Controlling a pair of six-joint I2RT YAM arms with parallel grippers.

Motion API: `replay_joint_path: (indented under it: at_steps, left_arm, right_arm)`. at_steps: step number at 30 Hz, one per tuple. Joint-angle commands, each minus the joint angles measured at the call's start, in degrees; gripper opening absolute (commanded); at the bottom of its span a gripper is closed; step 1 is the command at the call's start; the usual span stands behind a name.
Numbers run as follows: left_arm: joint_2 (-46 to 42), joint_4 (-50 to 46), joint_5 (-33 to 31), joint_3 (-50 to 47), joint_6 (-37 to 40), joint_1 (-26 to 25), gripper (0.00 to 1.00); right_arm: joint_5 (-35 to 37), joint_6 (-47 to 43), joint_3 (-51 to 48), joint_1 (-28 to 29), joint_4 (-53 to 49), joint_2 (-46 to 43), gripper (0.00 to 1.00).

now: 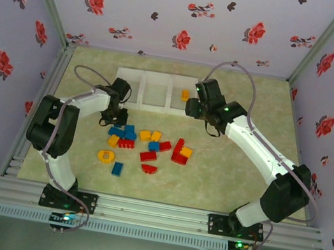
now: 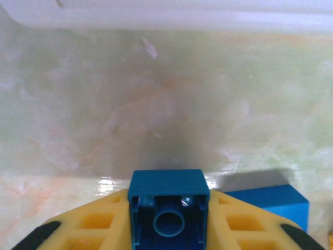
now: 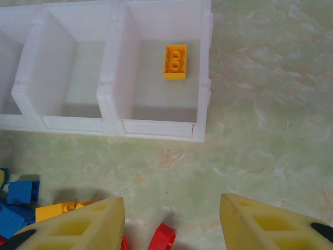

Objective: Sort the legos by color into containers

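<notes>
From the top, three joined bins [image 1: 157, 89] are standing behind roughly fifteen loose bricks [image 1: 143, 147], hard to count, the left gripper [image 1: 116, 121] covering the pile's edge, the right gripper [image 1: 194, 109] near the bins. At the left wrist, fingers [image 2: 99, 224] cut off below are clamping one blue brick [image 2: 168, 205] beside a second blue brick [image 2: 270, 200]. At the right wrist, spread empty fingers [image 3: 88, 226] are framing one orange brick [image 3: 176, 61] lying in the right bin [image 3: 205, 62].

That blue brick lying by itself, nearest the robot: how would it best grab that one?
From straight above, pinching the lone blue brick across its two long sides. It is oblong and lies apart from the pile, so the fingers should fit down either side, and the narrow width is the easier span to close on.
</notes>
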Motion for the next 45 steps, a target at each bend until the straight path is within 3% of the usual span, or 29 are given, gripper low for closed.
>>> replay_joint_path:
  at_steps: [1, 8, 22, 27, 30, 35, 45]
  left_arm:
    - [-4.0, -4.6, -1.0, 4.8, 0.8, 0.4, 0.27]
    - [-3.8, -10.1, -1.6, 16.4, 2.6, 1.5, 0.27]
    - [17.5, -7.5, 0.4, 39.2, 6.5, 3.4, 0.29]
    - [20.2, -7.6, 0.7, 43.1, 6.9, 4.2, 0.5]
    - [19.7, -9.0, 1.1, 44.2, 6.9, 4.4, 0.55]
    - [13.6, -10.0, 1.4, 40.2, 5.1, 4.1, 0.58]
    - [-10.6, -3.8, 2.2, 16.5, 0.4, 2.7, 0.59]
  right_arm:
    - [2.2, -0.2, -1.0, -0.2, 0.0, -1.6, 0.51]
    - [2.6, -0.5, -0.2, 0.2, -0.5, -1.1, 0.49]
    - [3.6, 1.1, -1.8, 4.1, -1.9, -1.7, 0.49]
    - [5.5, 1.8, -3.1, 5.4, -2.5, -2.7, 0.49]
    - [4.7, 2.7, -4.1, 5.3, -1.6, -2.9, 0.49]
    - [0.0, 5.3, -3.8, 5.5, 1.0, -1.8, 0.49]
    - [-3.6, 8.2, -5.7, 10.3, 5.5, 5.4, 0.49]
